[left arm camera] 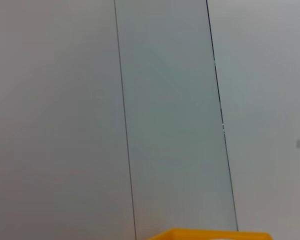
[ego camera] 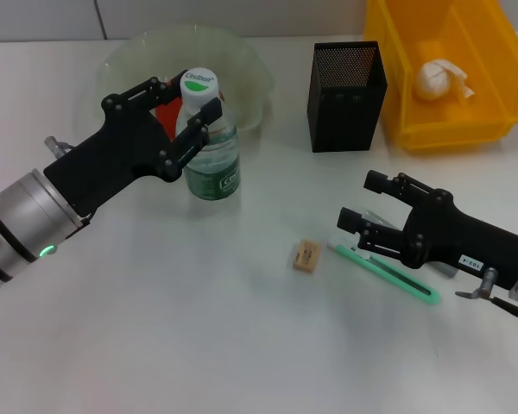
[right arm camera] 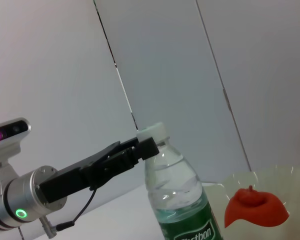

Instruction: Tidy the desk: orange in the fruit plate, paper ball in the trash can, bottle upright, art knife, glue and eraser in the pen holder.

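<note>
The clear bottle point(ego camera: 211, 159) with a white cap stands upright in front of the glass fruit plate point(ego camera: 242, 60). My left gripper point(ego camera: 196, 98) is shut on its neck, and one finger point(right arm camera: 142, 149) touches just under the cap. A red-orange fruit point(right arm camera: 252, 207) lies in the plate. Over the green art knife point(ego camera: 388, 272) my right gripper point(ego camera: 358, 198) hovers open. The tan eraser point(ego camera: 306, 256) lies left of the knife. A paper ball point(ego camera: 440, 79) rests in the yellow trash can point(ego camera: 492, 52). The glue is not clearly seen; a pale shape shows under the right gripper.
The black mesh pen holder point(ego camera: 345, 86) stands between the plate and the yellow bin. The bin's rim point(left arm camera: 210, 234) edges into the left wrist view, with the wall behind it. White desk stretches in front of both arms.
</note>
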